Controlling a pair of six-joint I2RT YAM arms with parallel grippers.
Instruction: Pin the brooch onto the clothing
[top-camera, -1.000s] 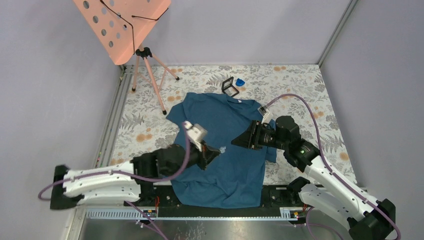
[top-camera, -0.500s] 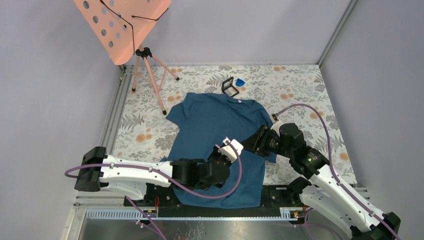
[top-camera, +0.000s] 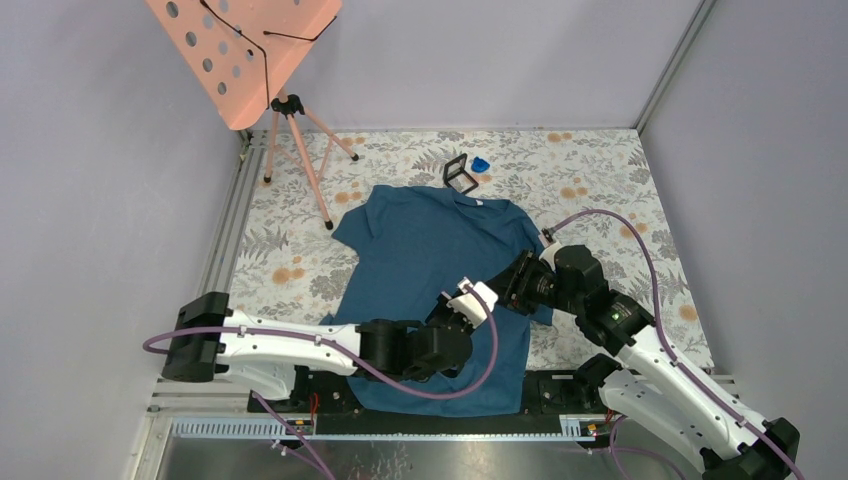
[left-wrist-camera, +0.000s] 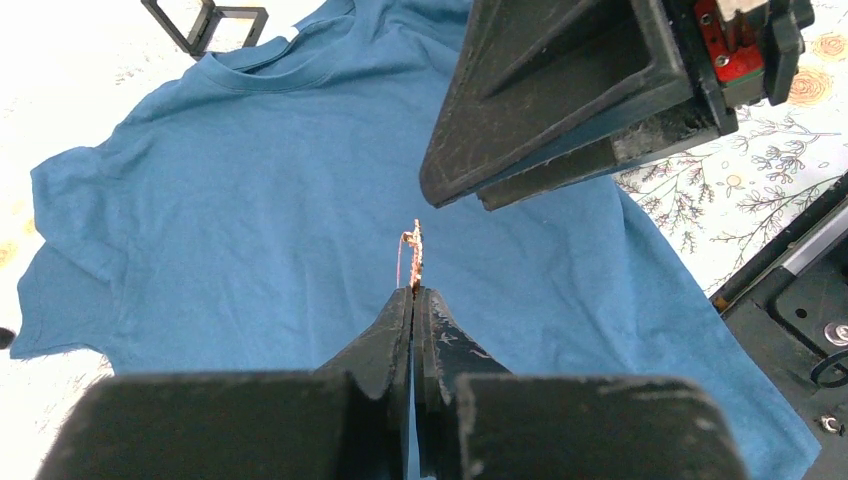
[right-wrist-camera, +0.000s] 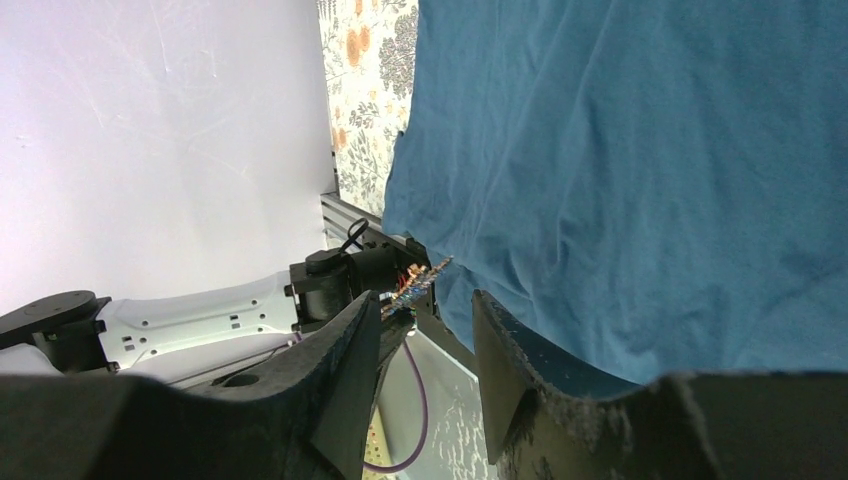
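The left gripper (left-wrist-camera: 413, 292) is pinched tight on the brooch (left-wrist-camera: 411, 250), whose thin sprig sticks out past the fingertips, above the middle of the shirt (left-wrist-camera: 230, 190). The right gripper (right-wrist-camera: 425, 310) hovers just beside it with its fingers parted, the sprig showing in the gap.

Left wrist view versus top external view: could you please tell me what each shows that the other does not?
Only the left wrist view shows the brooch, a thin sprig pinched at the tips of the shut left gripper. Only the top external view shows the peach music stand and the small blue object. Both show the teal T-shirt, the black square case beyond its neck, and the right gripper close to the left one.
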